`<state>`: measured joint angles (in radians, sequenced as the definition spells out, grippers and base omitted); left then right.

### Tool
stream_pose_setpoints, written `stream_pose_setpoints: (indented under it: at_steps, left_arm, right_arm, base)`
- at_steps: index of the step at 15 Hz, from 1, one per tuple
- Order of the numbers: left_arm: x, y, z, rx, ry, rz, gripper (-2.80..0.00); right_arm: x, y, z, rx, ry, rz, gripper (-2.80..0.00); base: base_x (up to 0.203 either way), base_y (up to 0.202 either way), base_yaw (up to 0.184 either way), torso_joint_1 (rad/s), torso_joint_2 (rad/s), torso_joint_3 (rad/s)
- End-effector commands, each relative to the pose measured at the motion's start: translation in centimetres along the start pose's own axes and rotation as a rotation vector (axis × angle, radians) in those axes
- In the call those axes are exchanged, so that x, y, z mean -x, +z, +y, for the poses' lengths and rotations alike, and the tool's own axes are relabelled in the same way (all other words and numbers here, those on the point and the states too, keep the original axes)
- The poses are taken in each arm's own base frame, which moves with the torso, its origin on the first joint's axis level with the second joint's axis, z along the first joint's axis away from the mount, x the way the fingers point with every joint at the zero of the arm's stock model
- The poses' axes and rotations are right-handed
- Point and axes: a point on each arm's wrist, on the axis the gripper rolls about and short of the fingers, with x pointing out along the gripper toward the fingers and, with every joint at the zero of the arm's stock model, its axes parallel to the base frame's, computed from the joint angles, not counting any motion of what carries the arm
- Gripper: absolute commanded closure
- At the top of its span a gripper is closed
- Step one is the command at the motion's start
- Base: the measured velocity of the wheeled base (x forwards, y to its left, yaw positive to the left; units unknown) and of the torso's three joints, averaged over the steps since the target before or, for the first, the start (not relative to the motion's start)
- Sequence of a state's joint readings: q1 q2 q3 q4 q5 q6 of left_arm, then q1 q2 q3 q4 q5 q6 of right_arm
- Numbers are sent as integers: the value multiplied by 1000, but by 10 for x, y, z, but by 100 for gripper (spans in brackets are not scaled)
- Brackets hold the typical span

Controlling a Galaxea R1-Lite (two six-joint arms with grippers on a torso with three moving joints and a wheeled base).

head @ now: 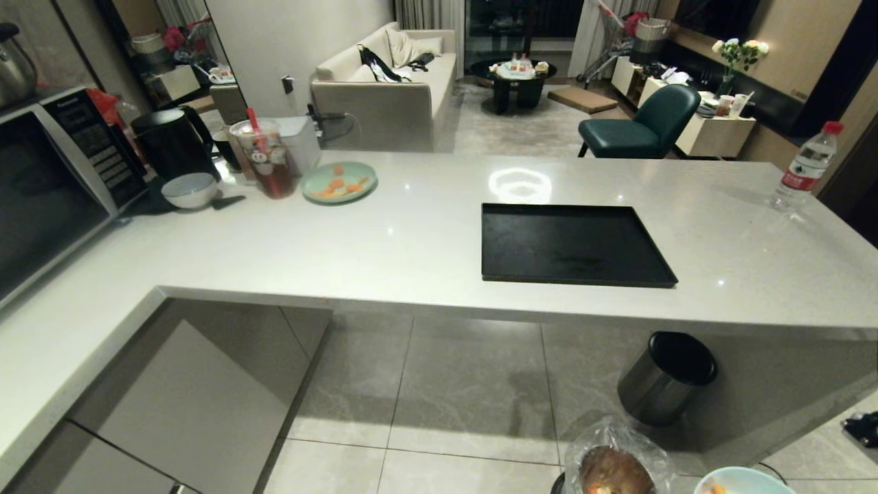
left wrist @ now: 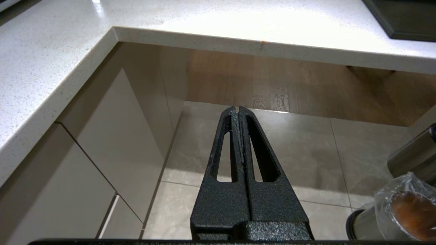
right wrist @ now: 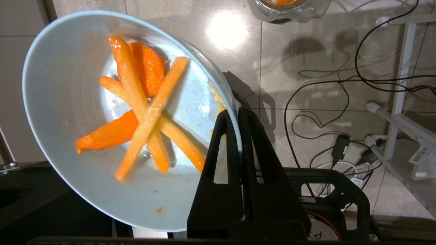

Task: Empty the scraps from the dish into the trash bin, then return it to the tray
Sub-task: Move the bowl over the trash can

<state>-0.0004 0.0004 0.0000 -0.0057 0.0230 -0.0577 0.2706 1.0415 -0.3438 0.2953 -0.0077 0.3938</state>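
Pale stone bench point(head: 411, 233) fills the kitchen foreground, carrying the large flat black rectangular tray point(head: 573, 243), bare of any bowl. Low at the robot's right, the right pincer point(right wrist: 238, 112) is clamped on the rim of the small glossy sky-blue bowl point(right wrist: 78, 170), which hangs over the floor tiles, tipped with its mouth toward the camera. The orange carrot sticks point(right wrist: 146, 112) lie crossed inside it. The small round bin with its crinkled clear liner point(head: 617, 460) stands just to the bowl's left and slightly ahead; the bowl probably isn't over it yet. The left pincer point(left wrist: 238, 110) hangs idle, tips together, farther off.
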Motion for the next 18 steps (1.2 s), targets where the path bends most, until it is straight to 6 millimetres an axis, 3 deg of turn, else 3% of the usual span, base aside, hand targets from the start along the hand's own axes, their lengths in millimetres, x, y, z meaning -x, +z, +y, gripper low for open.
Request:
stream_pose_setpoints:
  at_steps: [1, 10, 18]
  left_arm:
    - [0, 0, 0, 1, 0, 1, 0]
    - [0, 0, 0, 1, -1, 1, 0]
    - [0, 0, 0, 1, 0, 1, 0]
  right_arm:
    - [0, -1, 0, -1, -2, 7, 0]
    - [-1, -2, -2, -7, -10, 13, 0]
    - [0, 1, -2, -22, -11, -8, 0]
  base:
    - [0, 0, 0, -137, 344, 195]
    - [0, 0, 0, -139, 359, 222]
    - [0, 0, 0, -178, 536, 357]
